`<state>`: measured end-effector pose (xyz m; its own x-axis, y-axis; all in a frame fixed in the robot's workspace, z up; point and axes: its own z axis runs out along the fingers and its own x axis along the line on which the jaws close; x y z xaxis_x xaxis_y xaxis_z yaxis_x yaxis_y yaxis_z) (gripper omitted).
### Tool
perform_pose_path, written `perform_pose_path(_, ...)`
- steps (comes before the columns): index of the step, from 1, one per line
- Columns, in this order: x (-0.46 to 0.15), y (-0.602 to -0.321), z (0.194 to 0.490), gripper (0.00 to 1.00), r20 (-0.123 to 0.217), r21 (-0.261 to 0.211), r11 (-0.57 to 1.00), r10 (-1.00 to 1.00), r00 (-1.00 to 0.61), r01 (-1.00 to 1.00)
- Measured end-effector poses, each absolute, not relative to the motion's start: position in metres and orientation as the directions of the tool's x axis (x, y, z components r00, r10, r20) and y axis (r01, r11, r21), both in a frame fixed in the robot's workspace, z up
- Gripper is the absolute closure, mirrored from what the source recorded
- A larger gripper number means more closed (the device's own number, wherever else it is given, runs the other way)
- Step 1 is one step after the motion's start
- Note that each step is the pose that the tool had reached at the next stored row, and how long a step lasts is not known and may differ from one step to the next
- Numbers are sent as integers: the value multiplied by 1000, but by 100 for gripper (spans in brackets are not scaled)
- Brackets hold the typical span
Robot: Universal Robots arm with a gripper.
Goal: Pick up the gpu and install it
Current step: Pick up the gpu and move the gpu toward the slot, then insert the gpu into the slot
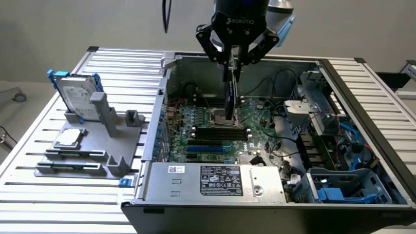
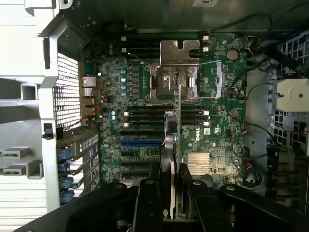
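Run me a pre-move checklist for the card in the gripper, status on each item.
1. Gripper clamped on the thin flat dark gpu card: ok.
2. Card upright, hanging edge down: ok.
3. Card over the green motherboard inside the open grey metal case: ok.
4. Card seated in a slot: not ok.
5. Card parallel to the long blue slot: not ok, crosswise.
6. Black cables clear of it: cannot tell.

Black hand (image 1: 232, 62), white ROBOTIQ lettering (image 1: 246, 21), angular linked fingers (image 1: 211, 46), silver-grey wrist (image 1: 281, 13), thin black cable (image 1: 167, 14)
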<state>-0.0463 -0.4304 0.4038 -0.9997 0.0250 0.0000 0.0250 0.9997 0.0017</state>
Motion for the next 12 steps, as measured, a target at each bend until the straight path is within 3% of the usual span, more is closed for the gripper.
perform_pose_path(12, -46, -430, 404, 73, 8, 0, 1000, 25, -1000, 25)
